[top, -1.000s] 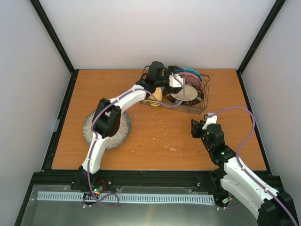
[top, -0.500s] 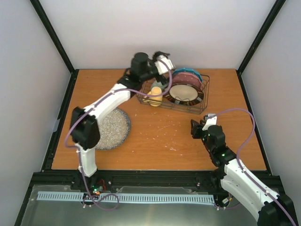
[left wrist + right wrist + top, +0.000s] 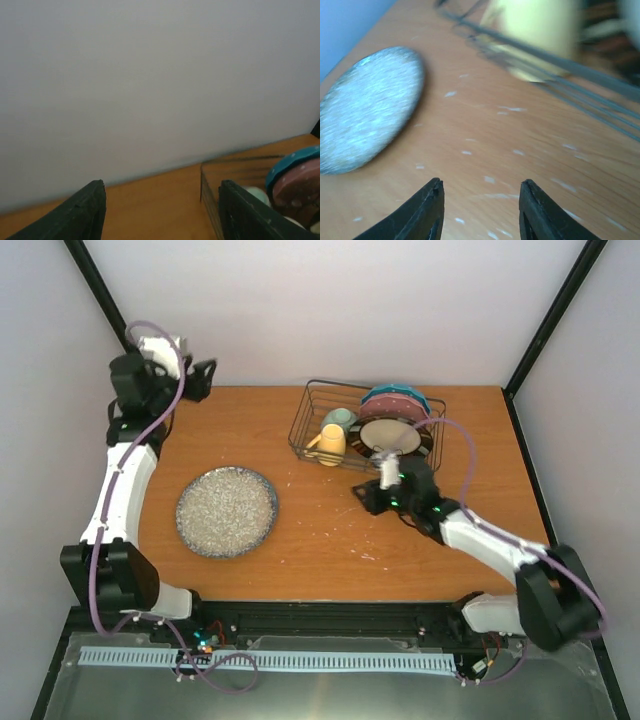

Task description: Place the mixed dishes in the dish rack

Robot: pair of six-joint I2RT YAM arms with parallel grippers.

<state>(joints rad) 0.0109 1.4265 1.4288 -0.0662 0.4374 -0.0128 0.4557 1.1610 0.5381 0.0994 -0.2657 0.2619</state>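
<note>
The dish rack (image 3: 303,425) stands at the back of the table. In it sit the yellow mug (image 3: 330,443), the pale green bowl (image 3: 341,419), and on edge the teal plate (image 3: 398,391), the pink plate (image 3: 395,402) and the cream plate (image 3: 388,437). The grey speckled plate (image 3: 227,511) lies flat on the table at the left. My left gripper (image 3: 205,378) hangs open and empty over the back left corner, far from the rack. My right gripper (image 3: 362,496) is open and empty, low over the table just in front of the rack, pointing toward the grey plate (image 3: 367,110).
The black frame rails run along the table's edges and corners. White walls close in the back and sides. The right arm's purple cable (image 3: 455,445) loops over the rack's right end. The rack's wires (image 3: 570,65) and the mug (image 3: 535,35) lie just ahead of the right gripper.
My left arm has swung away from the rack to the back left corner, uncovering the grey plate. My right arm has reached from the front right to the middle, in front of the rack.
</note>
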